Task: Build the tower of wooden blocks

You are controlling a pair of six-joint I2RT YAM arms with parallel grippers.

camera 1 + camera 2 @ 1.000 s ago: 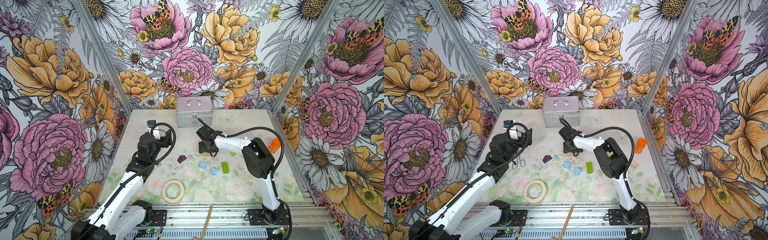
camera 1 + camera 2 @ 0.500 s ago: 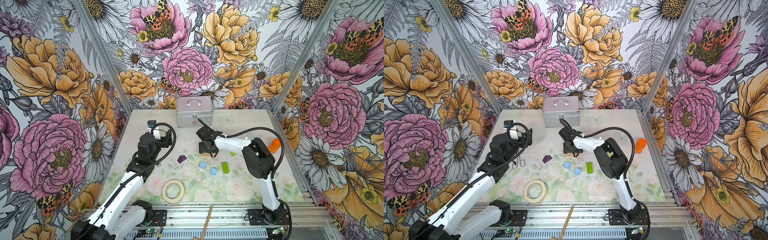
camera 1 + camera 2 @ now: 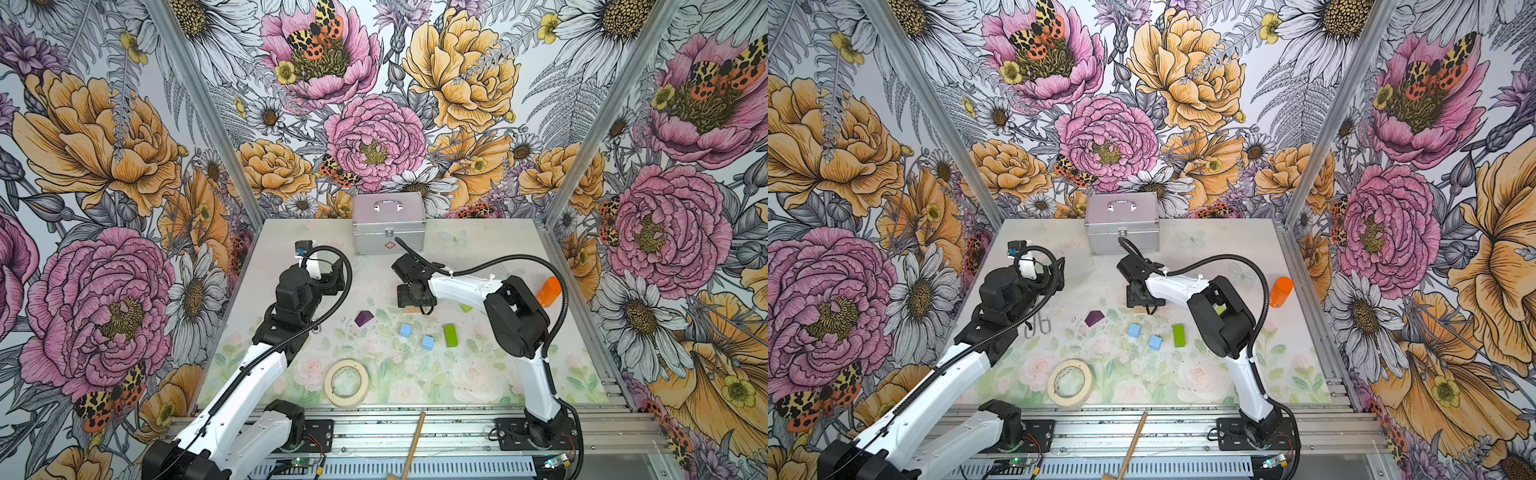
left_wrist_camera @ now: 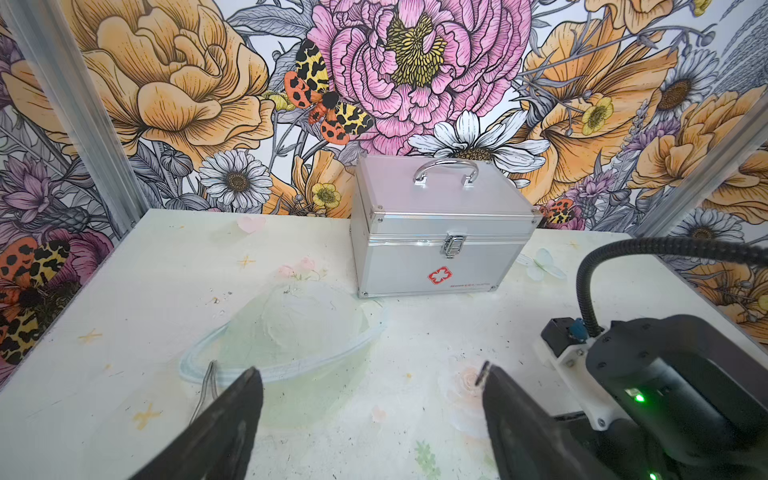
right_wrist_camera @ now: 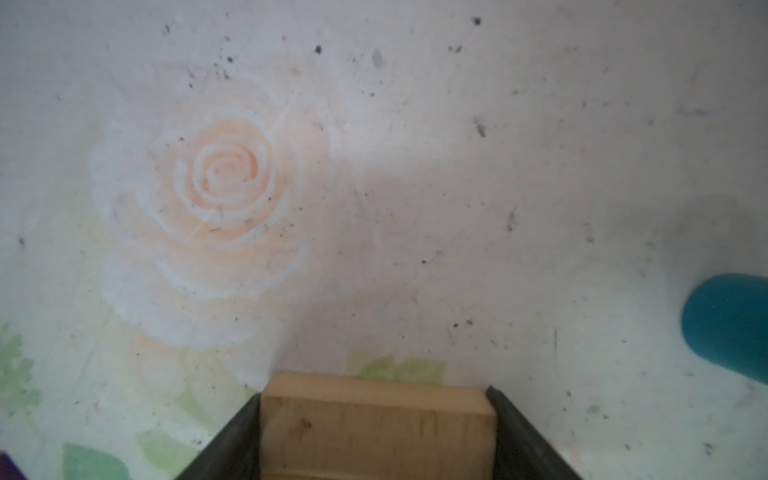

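Observation:
My right gripper [image 5: 373,394] is shut on a plain tan bar [image 5: 376,428], with both fingers against its ends; in a top view the bar [image 3: 411,309] peeks out under the gripper near mid-table. A teal cylinder [image 5: 727,322] lies close beside it. In front of it lie a purple roof-shaped block [image 3: 364,318], two light-blue cubes [image 3: 405,330] [image 3: 427,343] and a lime-green block [image 3: 450,335]. Another lime-green block [image 3: 466,308] shows behind the right arm. My left gripper [image 4: 369,370] is open and empty above the table's back left.
A silver case [image 3: 388,222] stands at the back centre. An orange container [image 3: 548,291] stands by the right wall. A beige tape roll [image 3: 346,382] lies near the front edge. A wire clip [image 3: 1038,326] lies beside the left arm, and a wooden stick [image 3: 411,444] crosses the front rail.

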